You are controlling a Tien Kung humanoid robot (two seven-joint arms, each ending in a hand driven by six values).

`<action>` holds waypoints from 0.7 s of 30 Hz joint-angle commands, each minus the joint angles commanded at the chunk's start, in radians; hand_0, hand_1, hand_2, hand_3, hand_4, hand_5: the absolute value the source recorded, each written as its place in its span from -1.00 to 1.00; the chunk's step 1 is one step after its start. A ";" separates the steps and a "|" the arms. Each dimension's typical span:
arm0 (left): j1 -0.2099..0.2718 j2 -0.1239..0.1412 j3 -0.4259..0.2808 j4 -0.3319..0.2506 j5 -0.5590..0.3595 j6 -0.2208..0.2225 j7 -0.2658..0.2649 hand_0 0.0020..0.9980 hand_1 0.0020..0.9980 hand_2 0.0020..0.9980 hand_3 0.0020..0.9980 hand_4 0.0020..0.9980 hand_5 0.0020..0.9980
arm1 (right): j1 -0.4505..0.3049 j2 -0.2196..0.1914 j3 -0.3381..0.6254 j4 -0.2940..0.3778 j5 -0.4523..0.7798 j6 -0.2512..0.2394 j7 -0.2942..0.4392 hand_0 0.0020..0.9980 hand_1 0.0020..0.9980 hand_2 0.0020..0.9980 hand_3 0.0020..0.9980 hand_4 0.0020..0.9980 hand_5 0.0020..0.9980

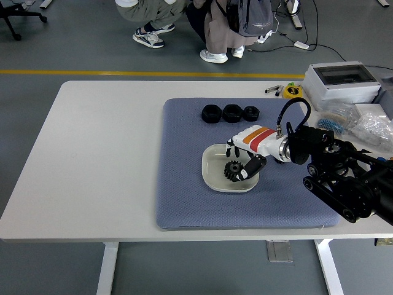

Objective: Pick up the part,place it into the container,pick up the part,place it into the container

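Over the dish: right hand opening off a black gear (233, 170), fingers clear of it, only the thumb still at its toothed rim
gear: let go, lying on the container's floor
right hand (244, 165): white shell with orange and red stripes on the back, reaching in from the right, palm down
right arm (344, 178): black, bulky linkage coming from the lower right edge, a black cable loop above the wrist
container (215, 173): shallow translucent white square dish with rounded corners, sitting mid-mat; the gear and fingers cover its right half
mat (184, 184): blue-grey textured pad on the right half of the table
other parts (230, 113): three black nut-like pieces in a row near the mat's far edge, touching or nearly so, well apart from the dish
table (92, 153): white, left half bare
clutter at far right: grey box with clear lid (341, 83), a yellow tape measure (293, 91) just left of it, plastic bags (371, 126) near the right edge
people: crouched on the floor beyond the far edge of the table, legs and shoes (214, 56) visible, hands not over the table
floor: grey with a yellow line (92, 72) running parallel to the table's far edge
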 joint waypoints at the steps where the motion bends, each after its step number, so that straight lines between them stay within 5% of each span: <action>1: 0.000 0.000 -0.001 0.000 0.001 0.000 0.000 0.44 0.46 0.52 0.35 0.41 0.36 | -0.001 -0.001 0.002 0.002 0.000 -0.001 0.000 -0.73 -0.36 0.32 0.77 1.00 0.02; 11: 0.002 0.001 0.005 0.000 -0.005 -0.001 -0.002 0.44 0.46 0.52 0.35 0.41 0.35 | -0.015 -0.063 0.131 0.071 -0.026 -0.006 -0.005 -0.71 -0.36 0.32 0.77 1.00 0.03; 17: 0.002 0.002 0.015 -0.001 -0.019 0.000 -0.005 0.45 0.46 0.52 0.35 0.41 0.35 | -0.024 -0.099 0.144 -0.022 -0.042 -0.014 -0.009 -0.68 -0.33 0.30 0.66 1.00 0.05; 18: 0.002 0.002 0.015 -0.001 -0.019 0.000 -0.005 0.45 0.46 0.52 0.35 0.41 0.35 | -0.027 -0.103 0.142 -0.036 -0.041 -0.018 -0.008 -0.46 -0.06 0.33 0.58 1.00 0.04; 21: 0.002 0.001 0.017 -0.001 -0.020 0.001 -0.005 0.45 0.46 0.52 0.35 0.41 0.35 | -0.038 -0.110 0.132 -0.089 -0.026 -0.038 -0.007 -0.46 -0.06 0.33 0.58 1.00 0.04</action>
